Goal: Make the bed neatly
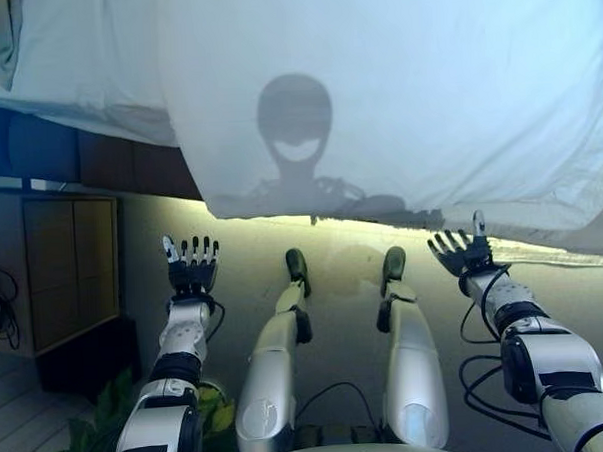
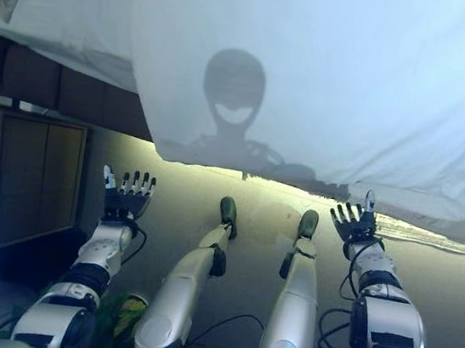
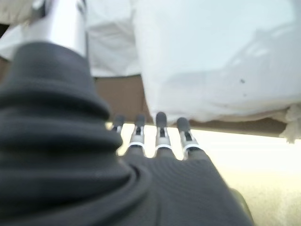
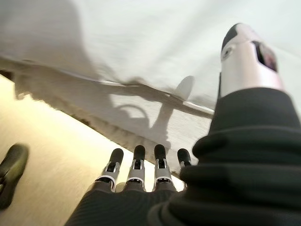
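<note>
**White sheet hangs ahead of both hands, neither touching it**

You have the sheet [image 1: 396,92] draped over the bed's edge straight in front, its hem running side to side across the view, above and beyond your fingertips. Your right hand [image 1: 461,252] sits just below the hem, close to the cloth, so it is the nearer one. Your left hand [image 1: 190,264] is out past the sheet's left hanging edge, facing the dark bed frame [image 1: 128,158], with the cloth up and to its right. Both arms reach forward and low, palms turned up and forward, fingers straight and spread, holding nothing. To take the hem, I judge you must raise both hands and bring the left one inward.
</note>
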Tool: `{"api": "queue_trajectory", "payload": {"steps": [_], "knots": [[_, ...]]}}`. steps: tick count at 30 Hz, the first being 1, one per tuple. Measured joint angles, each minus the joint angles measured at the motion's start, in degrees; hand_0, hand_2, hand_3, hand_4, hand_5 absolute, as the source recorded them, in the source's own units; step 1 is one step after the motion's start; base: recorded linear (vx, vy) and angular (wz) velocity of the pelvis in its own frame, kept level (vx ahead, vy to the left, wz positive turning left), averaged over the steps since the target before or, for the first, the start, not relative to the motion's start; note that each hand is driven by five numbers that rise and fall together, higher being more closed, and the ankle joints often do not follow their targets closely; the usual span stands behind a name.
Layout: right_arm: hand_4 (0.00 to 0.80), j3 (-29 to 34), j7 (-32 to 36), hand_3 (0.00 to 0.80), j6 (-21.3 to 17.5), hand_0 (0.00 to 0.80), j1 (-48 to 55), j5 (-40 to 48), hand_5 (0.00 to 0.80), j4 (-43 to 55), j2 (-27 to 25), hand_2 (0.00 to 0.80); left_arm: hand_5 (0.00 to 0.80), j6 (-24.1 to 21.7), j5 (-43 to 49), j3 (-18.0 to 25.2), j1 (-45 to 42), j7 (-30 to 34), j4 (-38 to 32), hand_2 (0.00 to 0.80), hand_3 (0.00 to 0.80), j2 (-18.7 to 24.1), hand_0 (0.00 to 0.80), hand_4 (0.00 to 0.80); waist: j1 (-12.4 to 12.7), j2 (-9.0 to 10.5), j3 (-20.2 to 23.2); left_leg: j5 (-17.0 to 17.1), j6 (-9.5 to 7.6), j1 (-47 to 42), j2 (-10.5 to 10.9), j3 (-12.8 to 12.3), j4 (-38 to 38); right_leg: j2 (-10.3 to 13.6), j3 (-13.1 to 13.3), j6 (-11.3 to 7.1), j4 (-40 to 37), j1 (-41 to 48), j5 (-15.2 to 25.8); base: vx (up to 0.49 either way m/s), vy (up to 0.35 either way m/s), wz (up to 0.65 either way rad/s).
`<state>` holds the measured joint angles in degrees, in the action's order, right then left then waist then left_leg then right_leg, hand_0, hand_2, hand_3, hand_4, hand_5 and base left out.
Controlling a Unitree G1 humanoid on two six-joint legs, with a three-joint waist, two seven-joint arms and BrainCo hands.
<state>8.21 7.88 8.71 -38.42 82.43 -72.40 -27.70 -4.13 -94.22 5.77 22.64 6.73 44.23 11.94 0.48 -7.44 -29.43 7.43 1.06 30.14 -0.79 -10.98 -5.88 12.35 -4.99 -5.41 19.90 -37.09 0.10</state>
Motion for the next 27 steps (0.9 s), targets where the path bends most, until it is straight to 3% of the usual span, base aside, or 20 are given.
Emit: {"api": "queue_trajectory", "payload": {"steps": [13, 23, 27], "knots": [[0.0, 1.43, -2.0, 0.0, -2.08, 0.0, -5.43, 2.7, 0.0, 0.13, -7.43, 0.0, 0.0, -0.1, -1.58, -0.45, -0.72, -0.51, -4.79, 0.0, 0.0, 0.33, 0.0, 0.0, 0.37, -1.9, -0.07, -1.07, 0.57, 7.53, -0.09, -0.18, -4.67, -0.08, 2.8, 0.5, 4.11, -9.21, -0.03, 0.04, -0.072, -0.06], [0.0, 1.11, -0.57, 0.0, -2.6, 0.0, -11.16, 0.71, 0.0, 1.4, -12.05, 0.0, 0.0, -0.51, -1.95, -2.41, -1.52, -0.61, -9.96, 0.0, 0.0, 0.66, 0.0, 0.0, 2.11, -2.53, -0.03, -1.95, 1.11, 14.52, -0.98, 0.3, -10.08, -0.05, 2.94, 2.04, 9.48, -16.39, -1.19, 0.002, -0.083, 0.02], [0.0, -0.15, 0.4, 0.0, -2.63, 0.0, -14.21, -0.88, 0.0, 1.51, -12.69, 0.0, 0.0, -0.63, -2.31, -2.41, -2.52, -0.94, -11.23, 0.0, 0.0, 1.99, 0.0, 0.0, 2.69, -2.54, -0.02, -2.26, 1.56, 16.58, -1.1, 1.73, -11.84, -0.01, 2.44, 2.67, 11.59, -18.09, -1.97, -0.012, -0.09, 0.09]]}}
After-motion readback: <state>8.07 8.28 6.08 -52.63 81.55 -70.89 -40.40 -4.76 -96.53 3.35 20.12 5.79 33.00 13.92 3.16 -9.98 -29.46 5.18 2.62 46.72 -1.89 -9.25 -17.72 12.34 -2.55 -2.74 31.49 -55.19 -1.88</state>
